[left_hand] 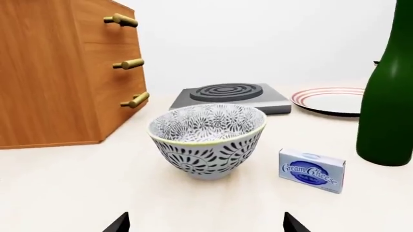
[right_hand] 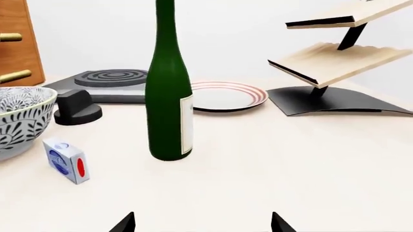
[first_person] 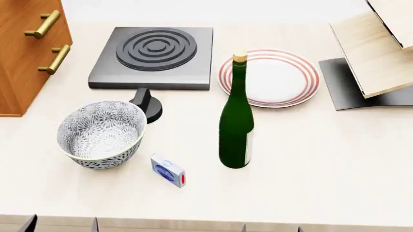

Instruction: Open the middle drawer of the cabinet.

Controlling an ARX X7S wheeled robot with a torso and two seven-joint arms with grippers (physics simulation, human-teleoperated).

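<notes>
Middle drawer (left_hand: 123,63) shut, left end effector (left_hand: 206,223) apparently distant

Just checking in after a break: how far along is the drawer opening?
Nothing looks done: the middle drawer sits flush in the cabinet, like the drawers above and below. Nothing is in hand: the left gripper and right gripper are open, near the table edge. Reaching, gripping the handle and pulling remain.

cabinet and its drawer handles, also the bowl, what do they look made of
The cabinet looks like orange-brown wood with visible grain and a smooth satin finish. Its bar handles look like brass: yellow metallic sheen. The bowl seems glazed ceramic, with a glossy black-and-white leaf pattern.
</notes>
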